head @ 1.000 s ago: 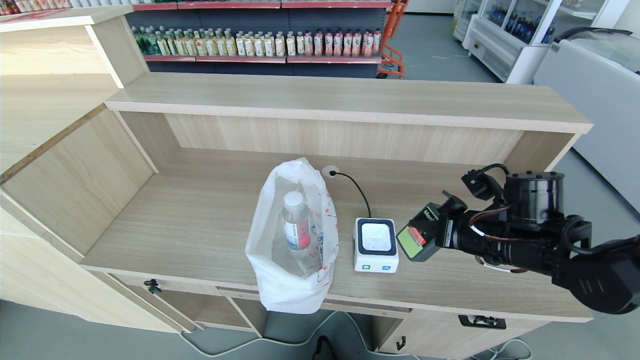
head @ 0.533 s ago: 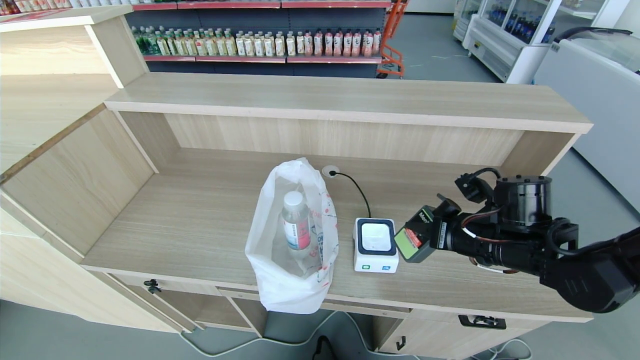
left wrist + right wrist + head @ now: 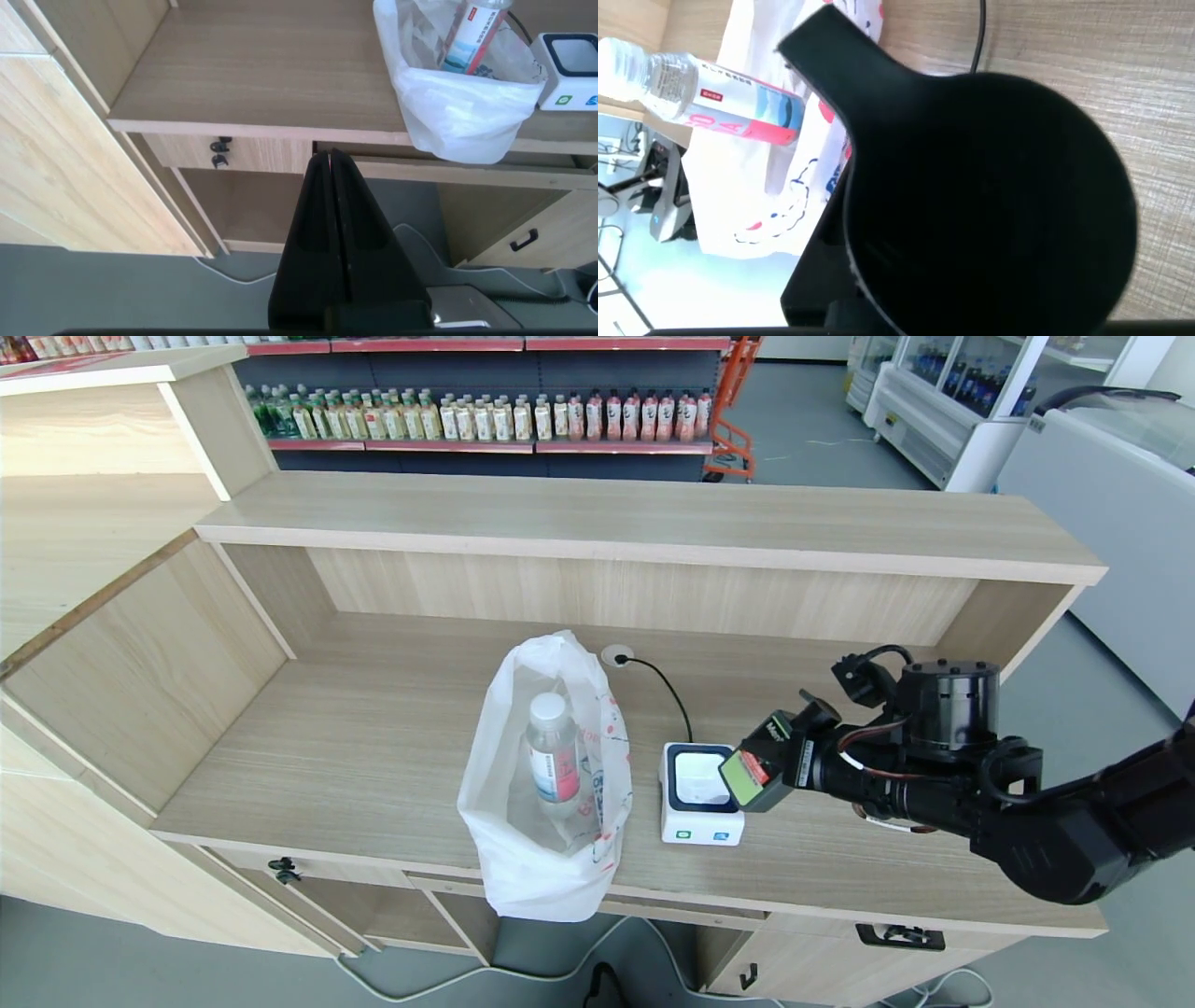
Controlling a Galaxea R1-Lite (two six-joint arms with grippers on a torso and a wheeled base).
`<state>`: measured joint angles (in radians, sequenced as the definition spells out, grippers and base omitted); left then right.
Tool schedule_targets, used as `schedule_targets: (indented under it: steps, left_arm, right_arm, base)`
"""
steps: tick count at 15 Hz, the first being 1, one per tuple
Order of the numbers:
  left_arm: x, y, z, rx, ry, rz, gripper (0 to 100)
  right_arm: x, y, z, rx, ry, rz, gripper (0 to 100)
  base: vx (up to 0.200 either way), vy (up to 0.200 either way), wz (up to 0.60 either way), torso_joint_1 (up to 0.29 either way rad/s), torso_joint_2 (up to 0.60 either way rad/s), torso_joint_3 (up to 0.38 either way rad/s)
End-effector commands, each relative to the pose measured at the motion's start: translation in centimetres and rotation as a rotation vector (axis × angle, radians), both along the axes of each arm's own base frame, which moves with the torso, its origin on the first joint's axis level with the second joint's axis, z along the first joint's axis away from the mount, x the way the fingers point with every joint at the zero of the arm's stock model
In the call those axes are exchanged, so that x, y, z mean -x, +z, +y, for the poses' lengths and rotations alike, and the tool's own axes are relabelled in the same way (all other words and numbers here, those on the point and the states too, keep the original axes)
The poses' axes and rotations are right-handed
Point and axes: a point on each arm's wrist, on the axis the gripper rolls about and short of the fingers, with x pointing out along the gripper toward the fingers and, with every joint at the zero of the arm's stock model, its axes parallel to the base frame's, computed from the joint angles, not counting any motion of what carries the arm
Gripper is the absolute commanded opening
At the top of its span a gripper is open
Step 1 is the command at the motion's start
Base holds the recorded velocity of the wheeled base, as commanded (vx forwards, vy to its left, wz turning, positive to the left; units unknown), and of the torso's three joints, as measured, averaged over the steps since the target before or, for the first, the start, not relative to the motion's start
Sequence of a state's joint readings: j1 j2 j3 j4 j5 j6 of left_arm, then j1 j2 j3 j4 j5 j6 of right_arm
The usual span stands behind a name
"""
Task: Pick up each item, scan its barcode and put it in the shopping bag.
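A white shopping bag (image 3: 532, 859) stands on the wooden counter (image 3: 355, 747) with a clear water bottle (image 3: 553, 747) upright inside it. Just right of the bag sits the white scanner (image 3: 695, 798). My right gripper (image 3: 782, 767) is shut on a small dark box (image 3: 754, 775) with a green and red label, held above the scanner's right edge. In the right wrist view the dark box (image 3: 990, 205) blocks most of the picture, with the bag (image 3: 775, 224) and bottle (image 3: 710, 93) beyond it. My left gripper (image 3: 333, 187) is shut and holds nothing, raised in front of the counter.
A black cable (image 3: 667, 691) runs from the scanner to a grommet (image 3: 617, 656) at the back. A raised shelf (image 3: 653, 523) and side walls enclose the counter. Drawers with a dark handle (image 3: 220, 154) sit beneath. Bare counter lies left of the bag.
My right arm has moved left with the dark box, from right of the scanner to above its right edge. Bag, bottle and scanner have stayed put.
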<state>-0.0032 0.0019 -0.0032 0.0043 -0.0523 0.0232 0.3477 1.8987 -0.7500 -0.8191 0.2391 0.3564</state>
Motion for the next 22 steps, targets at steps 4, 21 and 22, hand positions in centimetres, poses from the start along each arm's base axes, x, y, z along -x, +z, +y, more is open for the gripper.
schedule_targets:
  steps: [4, 21, 22]
  left_arm:
    - [0.0, 0.0, 0.0, 0.0, 0.0, 0.0, 0]
    - [0.0, 0.0, 0.0, 0.002, 0.0, 0.0, 0]
    - [0.0, 0.0, 0.0, 0.002, 0.002, 0.0, 0]
  right_arm:
    - [-1.0, -1.5, 1.8, -0.026, 0.03, -0.008, 0]
    - [-4.0, -2.9, 4.9, -0.055, 0.047, -0.017, 0]
    - [-4.0, -3.1, 5.1, -0.054, 0.051, -0.012, 0]
  base:
    - [0.0, 0.0, 0.0, 0.0, 0.0, 0.0]
    - [0.0, 0.0, 0.0, 0.0, 0.0, 0.0]
    - [0.0, 0.0, 0.0, 0.0, 0.0, 0.0]
